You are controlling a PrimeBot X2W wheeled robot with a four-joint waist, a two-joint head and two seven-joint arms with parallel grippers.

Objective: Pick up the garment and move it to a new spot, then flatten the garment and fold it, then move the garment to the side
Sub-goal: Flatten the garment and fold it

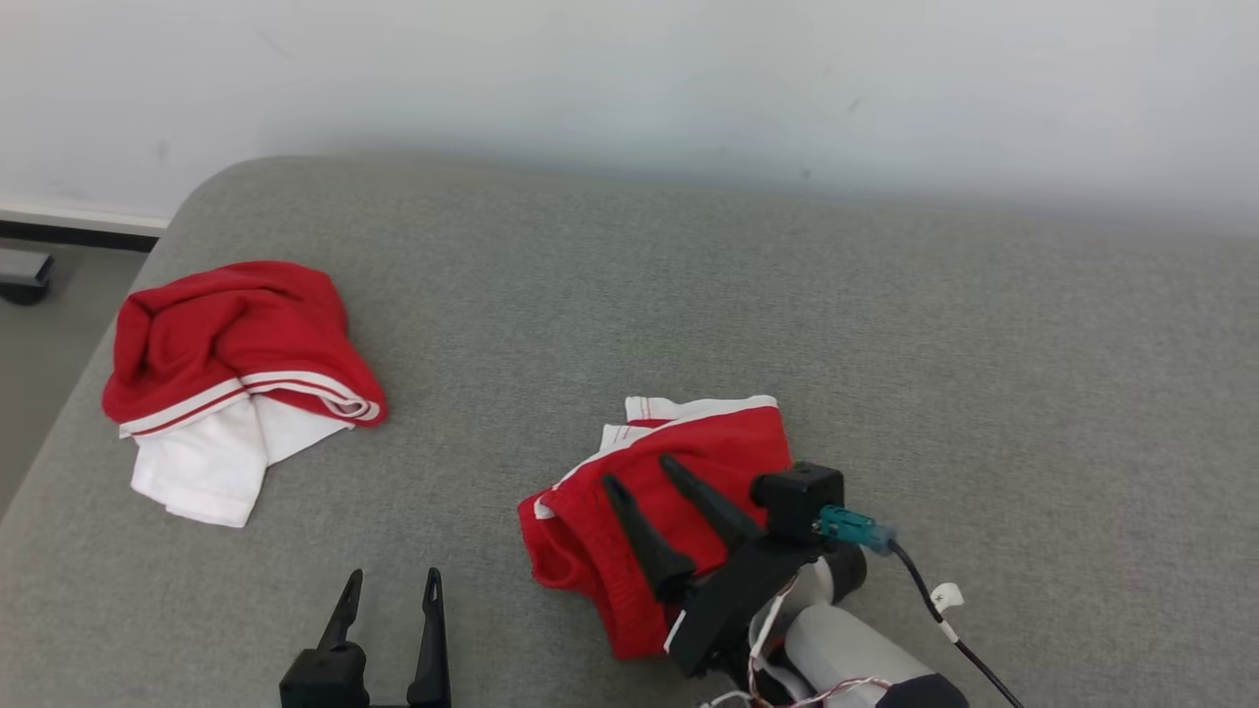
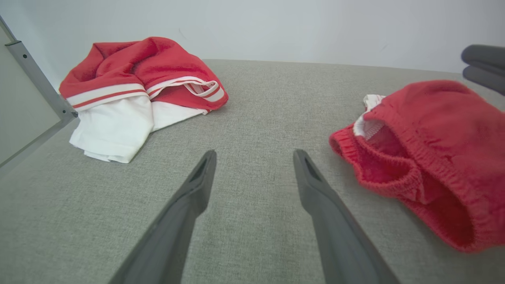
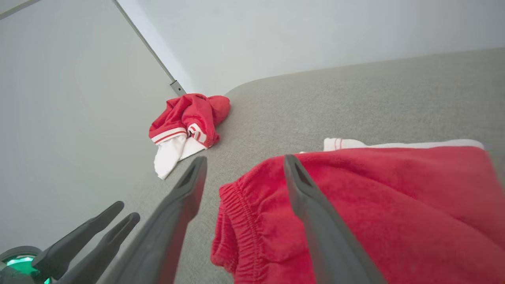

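Garment: crumpled red fleece shorts with white-trimmed hems (image 1: 708, 452), mid-front on the grey fabric cushion (image 1: 885, 324).
Handling: probably light, soft and floppy; best pinched at the elastic waistband corners.
Orientation: waistband toward the robot, hems away; long axis near-to-far, slightly diagonal.
Right gripper (image 1: 640, 471): spread over the cloth, pinching nothing.
Left gripper (image 1: 393, 574): spread, empty.

Left gripper (image 1: 393, 575) low, fingers apart; right gripper (image 1: 640, 470) fingers apart, pointing up-left.

A red-and-white cloth heap (image 1: 231, 369) lies left on the grey cushion (image 1: 689, 295); white wall (image 1: 629, 79) behind.
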